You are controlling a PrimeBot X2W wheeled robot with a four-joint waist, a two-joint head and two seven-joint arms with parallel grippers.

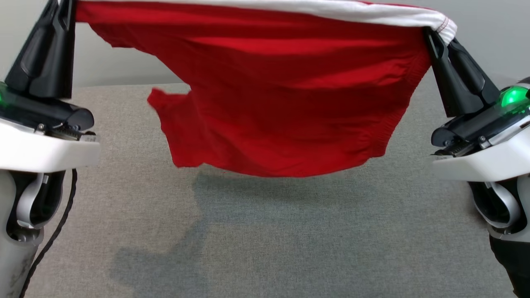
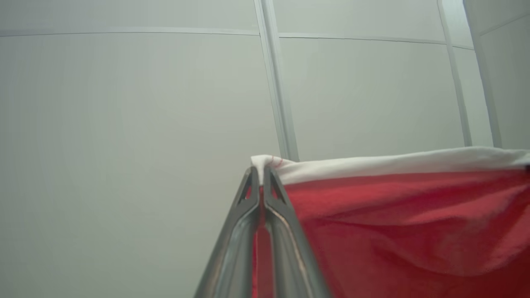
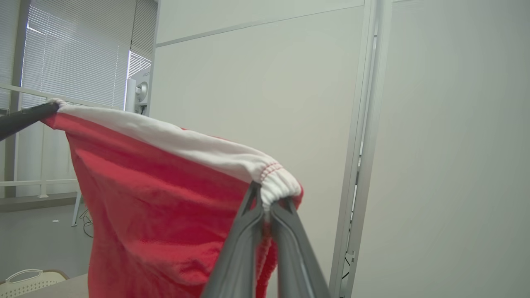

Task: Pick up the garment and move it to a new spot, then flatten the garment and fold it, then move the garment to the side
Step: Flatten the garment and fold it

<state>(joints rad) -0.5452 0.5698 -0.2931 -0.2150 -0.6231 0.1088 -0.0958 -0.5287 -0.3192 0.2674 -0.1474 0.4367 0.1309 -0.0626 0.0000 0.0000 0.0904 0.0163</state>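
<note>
The garment [image 1: 281, 95], red with a white band along its top edge, hangs in the air above the grey table [image 1: 265, 231], stretched between both grippers. My left gripper [image 1: 66, 8] is shut on its upper left corner; the fingertips reach the frame's top. My right gripper [image 1: 432, 35] is shut on the bunched white corner at the upper right. In the left wrist view the left gripper [image 2: 261, 171] pinches the white edge of the garment [image 2: 393, 219]. In the right wrist view the right gripper [image 3: 267, 203] clamps the gathered white hem of the garment [image 3: 157, 198], and the other arm's dark finger [image 3: 25, 118] holds the far corner.
The garment's shadow [image 1: 232, 223] falls on the grey table below it. A pale wall [image 1: 124, 66] stands behind the table. The right wrist view shows window blinds [image 3: 74, 54], a white device [image 3: 138, 91] and a pale basket rim [image 3: 29, 279] at the lower left.
</note>
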